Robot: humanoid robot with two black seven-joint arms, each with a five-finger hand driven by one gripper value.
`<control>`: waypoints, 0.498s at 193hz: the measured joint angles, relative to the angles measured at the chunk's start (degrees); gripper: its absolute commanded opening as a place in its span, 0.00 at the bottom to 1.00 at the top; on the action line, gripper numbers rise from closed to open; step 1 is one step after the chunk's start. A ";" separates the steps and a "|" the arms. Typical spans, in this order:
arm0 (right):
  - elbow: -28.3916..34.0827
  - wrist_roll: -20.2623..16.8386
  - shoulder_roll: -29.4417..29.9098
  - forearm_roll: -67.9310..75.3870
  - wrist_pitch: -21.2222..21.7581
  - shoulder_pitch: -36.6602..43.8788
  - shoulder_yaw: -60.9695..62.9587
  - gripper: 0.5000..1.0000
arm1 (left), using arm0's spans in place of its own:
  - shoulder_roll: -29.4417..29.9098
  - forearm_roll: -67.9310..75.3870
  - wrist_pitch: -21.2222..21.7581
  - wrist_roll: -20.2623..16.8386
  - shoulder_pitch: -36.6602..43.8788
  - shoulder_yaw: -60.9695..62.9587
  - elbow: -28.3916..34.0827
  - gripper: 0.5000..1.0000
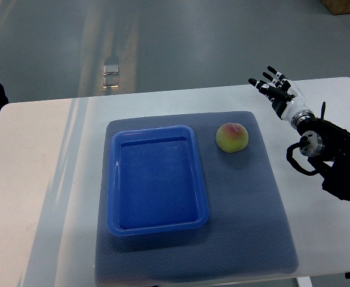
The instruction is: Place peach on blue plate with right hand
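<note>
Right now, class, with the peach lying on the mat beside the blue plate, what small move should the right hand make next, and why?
Probably bring the right hand toward the picture's left and nearer, over the peach. The hand hovers open and empty past the grey mat's far right corner, apart from the peach, and the blue plate lies empty.

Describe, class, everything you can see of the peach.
The peach is one round whole fruit, yellow-green with a pinkish-red blush on top, its skin looking matte. It rests on the grey mat, just right of the blue plate near its far right corner, apart from the rim. Nothing else touches it: the right hand is open, off to the right and farther back.
</note>
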 measured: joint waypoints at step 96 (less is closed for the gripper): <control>0.00 0.00 0.12 -0.07 -0.04 0.00 -0.12 0.87 | 0.00 -0.02 0.00 0.00 0.06 0.01 0.01 1.00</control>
